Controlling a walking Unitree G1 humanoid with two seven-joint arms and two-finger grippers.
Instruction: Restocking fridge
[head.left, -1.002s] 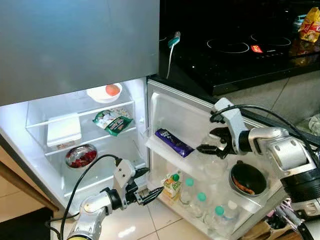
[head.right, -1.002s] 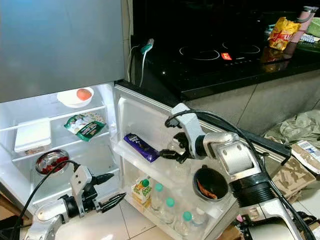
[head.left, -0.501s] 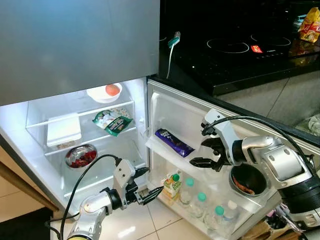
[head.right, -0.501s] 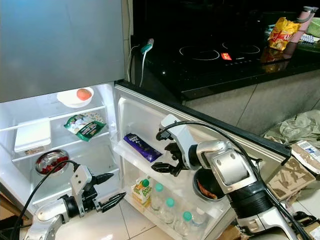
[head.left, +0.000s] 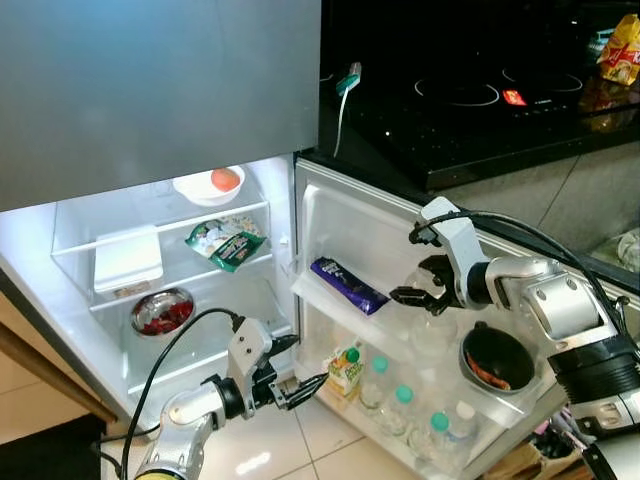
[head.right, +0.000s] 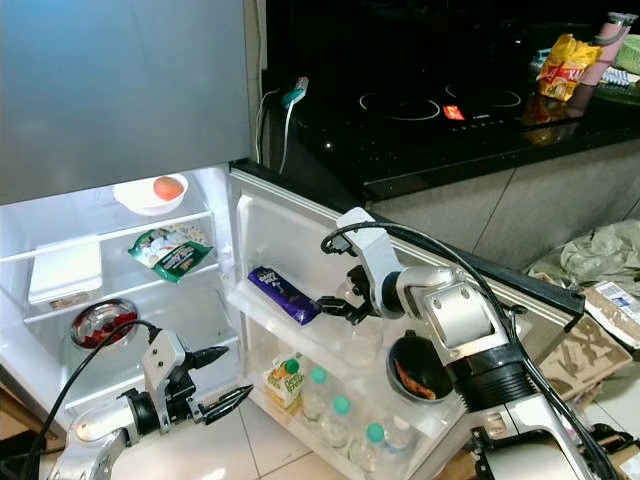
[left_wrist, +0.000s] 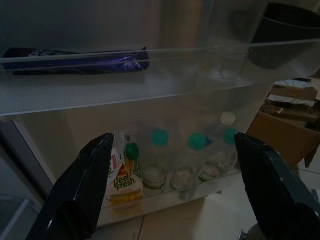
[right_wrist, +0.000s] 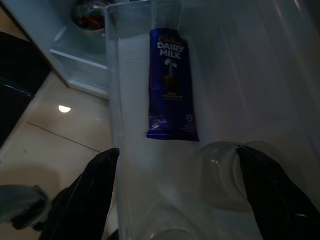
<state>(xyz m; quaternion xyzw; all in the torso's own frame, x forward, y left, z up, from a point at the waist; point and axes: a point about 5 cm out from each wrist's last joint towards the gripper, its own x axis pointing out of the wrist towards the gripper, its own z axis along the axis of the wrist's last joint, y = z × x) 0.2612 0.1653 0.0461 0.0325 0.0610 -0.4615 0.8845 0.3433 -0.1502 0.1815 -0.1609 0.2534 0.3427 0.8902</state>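
Note:
The fridge's lower door (head.left: 352, 225) stands open. On its upper door shelf lies a purple chocolate bar (head.left: 346, 284), with a clear glass (right_wrist: 234, 172) beside it and a black bowl (head.left: 495, 358) further along. My right gripper (head.left: 412, 288) hovers open just above this shelf, between the bar (right_wrist: 171, 104) and the glass, holding nothing. The lower door shelf carries a juice carton (head.left: 345, 369) and several green-capped bottles (head.left: 398, 405). My left gripper (head.left: 310, 360) hangs low and open before that shelf, pointing at the carton (left_wrist: 121, 175).
Inside the fridge are a white bowl with an orange fruit (head.left: 211, 184), a green packet (head.left: 228, 241), a white box (head.left: 128, 262) and a steel bowl of red food (head.left: 163, 311). A black hob counter (head.left: 480, 110) runs behind the door. Cardboard and bags lie on the floor at right (head.right: 590, 320).
My right gripper dipped lower and toward the chocolate bar half a second ago, then rose back to about where it was before. The left arm has not moved.

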